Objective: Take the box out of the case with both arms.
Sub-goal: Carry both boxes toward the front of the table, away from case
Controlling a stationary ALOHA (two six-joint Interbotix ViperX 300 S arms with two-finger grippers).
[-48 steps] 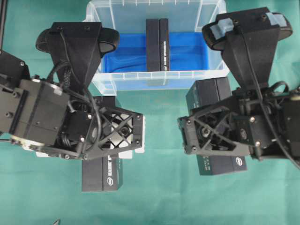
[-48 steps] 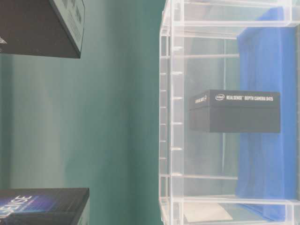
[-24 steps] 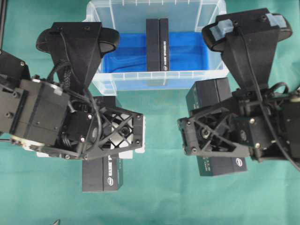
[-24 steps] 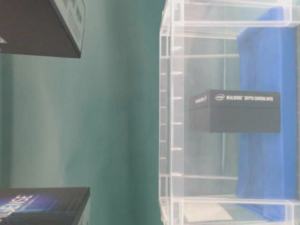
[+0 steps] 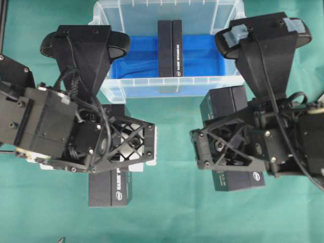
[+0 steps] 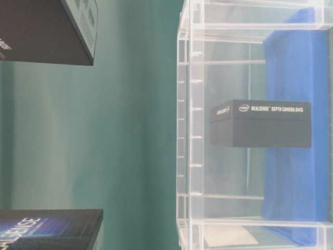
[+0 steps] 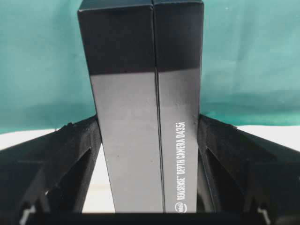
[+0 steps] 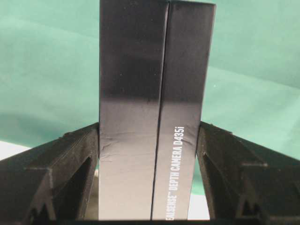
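The clear case [image 5: 172,81] stands at the top middle, lined with a blue sheet [image 5: 202,58]. One black box [image 5: 169,48] lies inside it, also seen through the case wall [image 6: 190,130] as a box [image 6: 260,123] labelled "RealSense". My left gripper [image 5: 124,147] is shut on a second black box [image 5: 110,190] outside the case. In the left wrist view both fingers [image 7: 84,140] press its sides. My right gripper [image 5: 228,149] is shut on a third black box [image 5: 225,104], whose sides its fingers [image 8: 220,150] touch.
A green cloth [image 5: 172,217] covers the table. White material [image 7: 276,133] shows under the left gripper. In the table-level view, black boxes fill the top-left corner [image 6: 36,31] and the bottom-left corner [image 6: 47,229].
Both arms have shifted slightly with their boxes, and the two held boxes drift a little in the table-level view. The box in the case has not moved.
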